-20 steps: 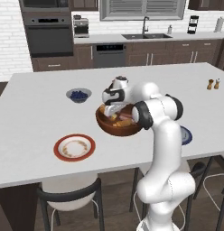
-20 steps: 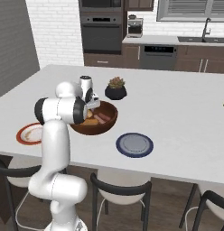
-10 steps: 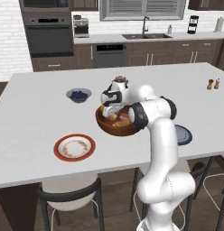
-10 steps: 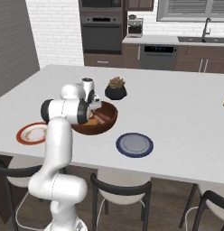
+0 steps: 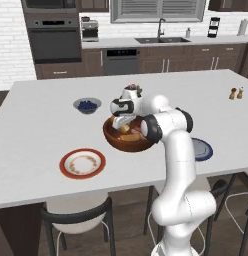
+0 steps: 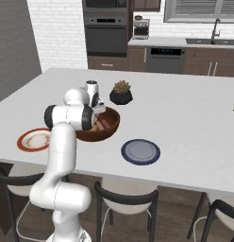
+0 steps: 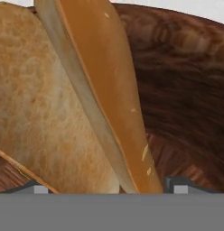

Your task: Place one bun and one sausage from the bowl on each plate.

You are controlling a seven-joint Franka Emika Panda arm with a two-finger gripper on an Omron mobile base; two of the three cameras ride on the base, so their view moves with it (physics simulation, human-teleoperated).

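Note:
The wooden bowl (image 5: 127,144) (image 6: 108,128) stands near the middle of the island, its brown inner wall (image 7: 186,90) close up in the hand view. My gripper (image 5: 123,123) (image 6: 97,117) (image 7: 107,187) points down into the bowl, open. Its fingertips (image 7: 179,185) stand wide on either side of a golden-tan bun (image 7: 105,90) (image 5: 125,128) that lies tilted in the bowl. A pink-brown sausage (image 6: 104,124) lies beside it. The white, red-rimmed plate (image 5: 64,165) (image 6: 22,140) sits left of the bowl. The dark blue plate (image 5: 202,149) (image 6: 140,151) sits to its right, partly behind my arm.
A small grey bowl of blueberries (image 5: 87,105) and a black pot with a succulent (image 6: 121,96) stand behind the wooden bowl. Salt and pepper shakers (image 5: 236,93) are at the far right. Stools (image 5: 76,220) line the near edge of the island.
The hand has sunk lower into the bowl, and its fingers have drawn in a little around the bun. The wooden bowl has shifted slightly to the left; the other dishes have not moved.

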